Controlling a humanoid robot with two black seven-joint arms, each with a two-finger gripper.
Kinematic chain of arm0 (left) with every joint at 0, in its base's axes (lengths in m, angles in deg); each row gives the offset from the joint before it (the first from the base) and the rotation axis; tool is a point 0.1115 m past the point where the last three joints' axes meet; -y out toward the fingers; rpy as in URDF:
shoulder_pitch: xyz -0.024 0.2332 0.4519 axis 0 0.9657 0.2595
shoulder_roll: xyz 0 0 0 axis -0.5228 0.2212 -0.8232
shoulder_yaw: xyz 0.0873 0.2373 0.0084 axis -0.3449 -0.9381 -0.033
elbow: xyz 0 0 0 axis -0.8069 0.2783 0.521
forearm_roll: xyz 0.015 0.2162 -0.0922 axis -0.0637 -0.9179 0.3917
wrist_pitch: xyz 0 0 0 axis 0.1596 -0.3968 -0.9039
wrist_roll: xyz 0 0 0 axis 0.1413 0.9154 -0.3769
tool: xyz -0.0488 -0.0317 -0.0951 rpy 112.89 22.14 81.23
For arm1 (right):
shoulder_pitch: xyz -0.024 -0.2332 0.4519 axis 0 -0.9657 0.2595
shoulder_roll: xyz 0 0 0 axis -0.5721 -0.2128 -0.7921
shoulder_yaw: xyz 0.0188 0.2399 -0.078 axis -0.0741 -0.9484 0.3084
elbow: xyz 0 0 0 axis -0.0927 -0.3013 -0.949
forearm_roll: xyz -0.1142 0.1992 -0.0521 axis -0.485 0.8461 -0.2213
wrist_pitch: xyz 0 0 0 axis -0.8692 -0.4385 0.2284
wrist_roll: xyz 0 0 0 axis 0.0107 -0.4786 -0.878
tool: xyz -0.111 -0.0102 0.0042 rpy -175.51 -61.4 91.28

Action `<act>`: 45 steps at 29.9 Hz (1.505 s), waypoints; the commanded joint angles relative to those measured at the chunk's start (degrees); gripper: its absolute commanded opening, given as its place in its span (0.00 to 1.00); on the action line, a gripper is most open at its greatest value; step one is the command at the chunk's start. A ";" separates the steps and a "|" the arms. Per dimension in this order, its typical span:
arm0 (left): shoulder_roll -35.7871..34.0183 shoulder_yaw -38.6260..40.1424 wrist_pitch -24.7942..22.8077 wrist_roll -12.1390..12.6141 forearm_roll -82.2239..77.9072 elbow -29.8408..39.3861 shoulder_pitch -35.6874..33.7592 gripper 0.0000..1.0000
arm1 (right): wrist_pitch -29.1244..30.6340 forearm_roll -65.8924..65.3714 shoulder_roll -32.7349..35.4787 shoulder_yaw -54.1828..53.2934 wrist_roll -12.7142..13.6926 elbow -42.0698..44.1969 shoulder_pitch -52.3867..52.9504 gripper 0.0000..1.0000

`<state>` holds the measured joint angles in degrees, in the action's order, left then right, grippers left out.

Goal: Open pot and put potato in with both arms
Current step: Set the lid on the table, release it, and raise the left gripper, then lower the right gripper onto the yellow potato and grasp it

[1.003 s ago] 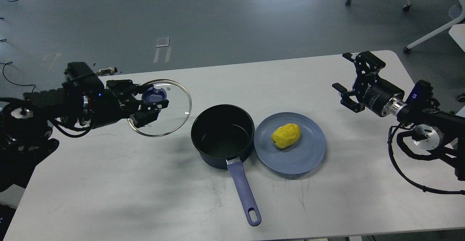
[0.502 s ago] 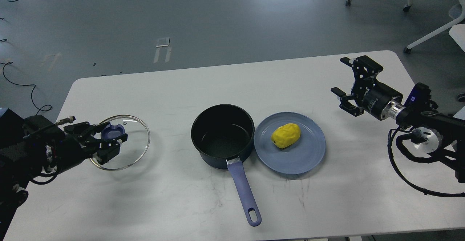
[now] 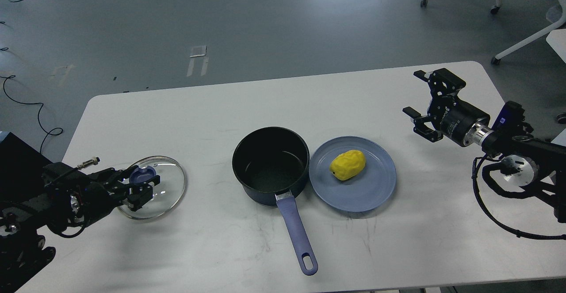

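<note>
While the left gripper [image 3: 143, 187] gripped the lid [image 3: 152, 188] low over the desk [image 3: 221, 240], it should let go gently, and the wide-open right gripper [image 3: 423, 107] should reach the potato [image 3: 348, 165] beside the pot [image 3: 270, 165].

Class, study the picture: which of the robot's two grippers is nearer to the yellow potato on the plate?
The right. The right gripper hovers open, up and to the right of the potato. The left gripper is far left, beyond the pot, at the glass lid.

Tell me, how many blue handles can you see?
2: the pot's long handle sticks out toward the table's near edge, and the glass lid's knob sits at the left gripper. None seem hidden.
</note>
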<state>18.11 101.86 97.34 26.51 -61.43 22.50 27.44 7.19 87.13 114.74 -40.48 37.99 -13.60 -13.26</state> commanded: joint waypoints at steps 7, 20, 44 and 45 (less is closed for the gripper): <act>0.39 0.04 -0.36 0.00 5.54 0.43 -0.51 0.98 | -0.05 0.00 0.05 0.00 0.00 -0.09 0.26 1.00; -4.10 0.92 -35.97 0.00 56.44 4.39 -20.53 0.98 | 0.12 -12.17 2.24 0.17 0.00 -0.79 6.66 1.00; 3.55 4.96 -39.87 0.00 94.05 4.57 -22.31 0.98 | 0.74 -66.61 -13.40 48.24 0.00 -4.31 44.91 1.00; 3.64 4.87 -39.87 0.00 94.05 4.57 -22.31 0.98 | 0.74 -69.14 -14.53 49.12 0.00 -4.31 44.91 1.00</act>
<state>21.56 106.83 57.46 26.52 32.63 27.16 5.12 7.95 23.76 102.51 6.27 37.99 -18.00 31.26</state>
